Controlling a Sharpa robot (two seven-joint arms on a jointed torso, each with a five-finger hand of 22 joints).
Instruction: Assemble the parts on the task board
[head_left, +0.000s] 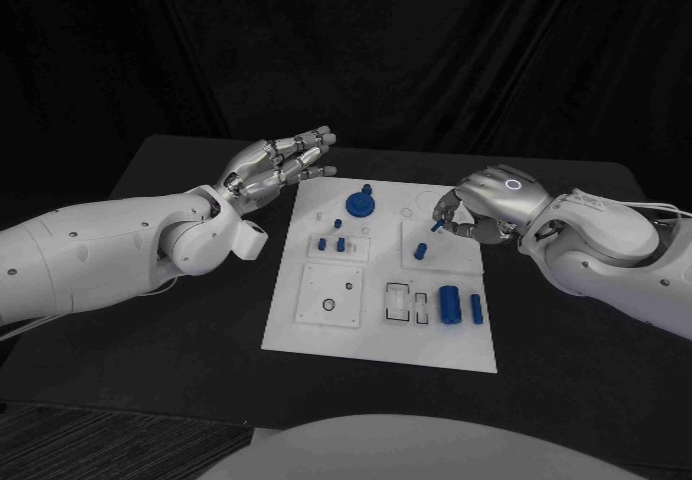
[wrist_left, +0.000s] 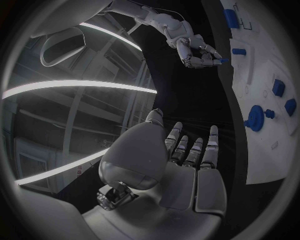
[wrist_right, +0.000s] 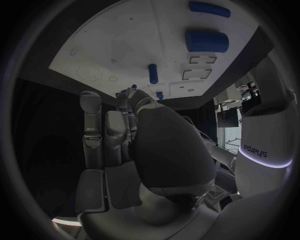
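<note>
Head view: task board lies flat at the centre of the black counter. Right hand is over the board's far right edge, its fingers pinching a small blue peg well above the board surface. Left hand hangs beyond the board's far left corner, fingers spread, holding nothing. On the board: a round blue part near the far edge, small blue parts mid-board, and two blue cylinders at the near right.
</note>
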